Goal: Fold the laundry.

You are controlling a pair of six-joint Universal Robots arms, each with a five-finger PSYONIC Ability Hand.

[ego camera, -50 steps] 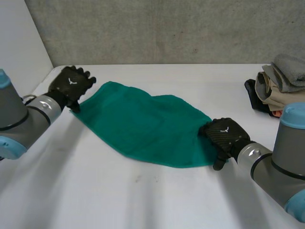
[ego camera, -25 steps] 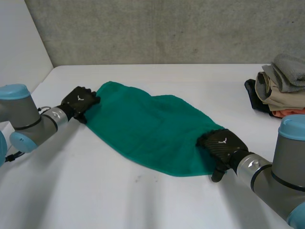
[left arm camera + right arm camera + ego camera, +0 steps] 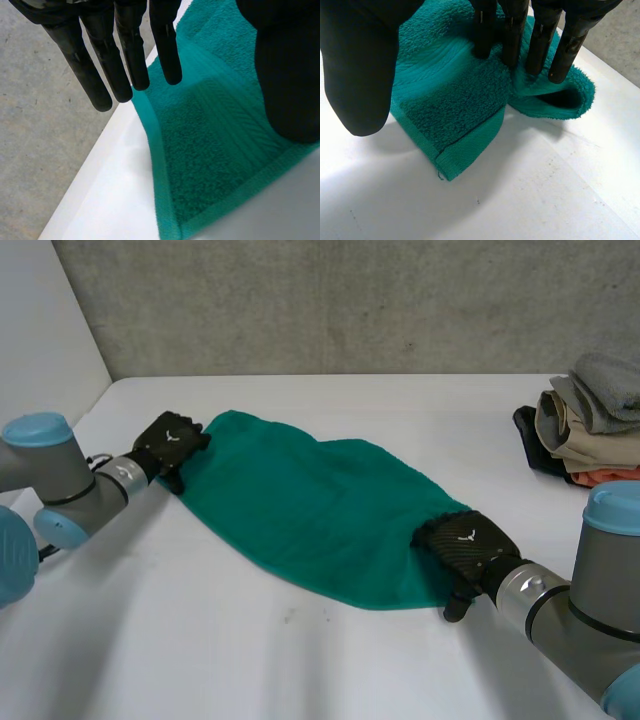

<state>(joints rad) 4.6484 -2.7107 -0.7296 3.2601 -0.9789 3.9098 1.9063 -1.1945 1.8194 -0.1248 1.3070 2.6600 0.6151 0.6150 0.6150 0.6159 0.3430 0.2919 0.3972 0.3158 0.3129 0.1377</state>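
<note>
Where it lies spread on the white table [image 3: 300, 660], the green towel [image 3: 320, 510] runs its long axis on a diagonal, from a far left end to a near right end. Far left corner: near the table's back edge, with the left hand [image 3: 170, 440] over it. Its fingers [image 3: 125, 55] are straight and set wide from the thumb [image 3: 287, 75], tips at the hem, nothing gripped. Near right end: the right hand [image 3: 465, 545] is on it, fingers [image 3: 512, 30] straight, tips pressed into a bunched fold, thumb well apart. Bare table lies open along both long sides of the towel. 1 pile of folded clothes [image 3: 590, 420] sits at the far right, well apart from the towel.
</note>
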